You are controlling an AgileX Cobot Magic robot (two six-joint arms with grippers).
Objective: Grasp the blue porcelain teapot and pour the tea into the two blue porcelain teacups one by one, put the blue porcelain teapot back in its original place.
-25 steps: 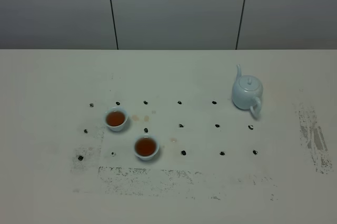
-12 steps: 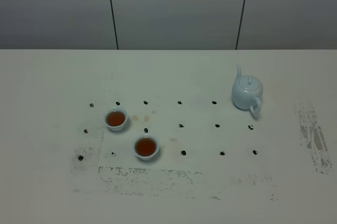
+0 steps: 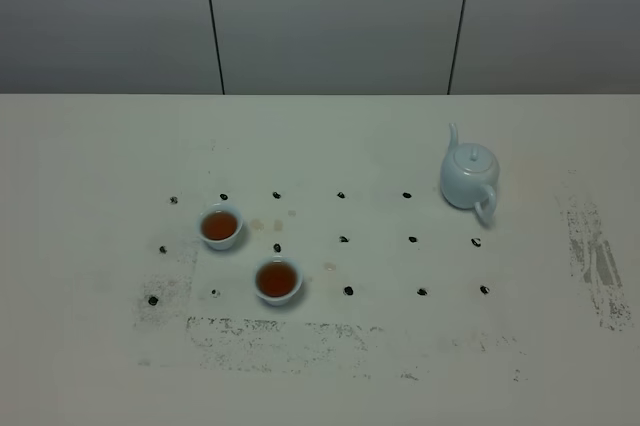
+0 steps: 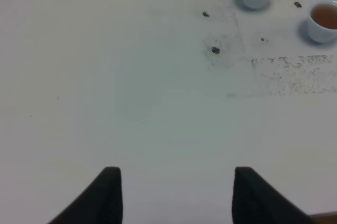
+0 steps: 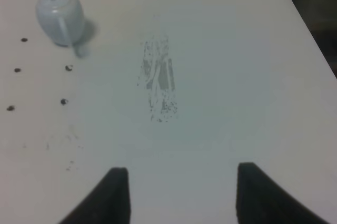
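— Well, where does it all stand? I see the blue porcelain teapot (image 3: 468, 175) upright on the right of the bench (image 3: 100, 146), lid on.

— Yes, and the two blue porcelain teacups (image 3: 221, 225) sit on the left, well apart from it, one nearer the wall and one (image 3: 277, 279) nearer us. Both hold amber tea.

— So the pouring looks done?

— I'd judge so; the pot seems set back down. Neither arm shows from above. The left pincer (image 4: 176, 195) hangs spread over bare bench with nothing between its fingers, the cups far off at the edge of its view. The right pincer (image 5: 179, 195) is spread too, empty, with the teapot (image 5: 59, 17) well away from it.

— What matters now, then?

— Keeping the arms drawn back and low-risk: no sweep toward the full cups, no brush against the handle. If the pot needs another grasp, come at the loop handle from our side, squarely, so the belly doesn't twist.

— Which way does it point?

— The spout aims at the back wall, leaning a touch left; the handle faces us, a touch right. So its long axis runs from front to back, slightly slanted.
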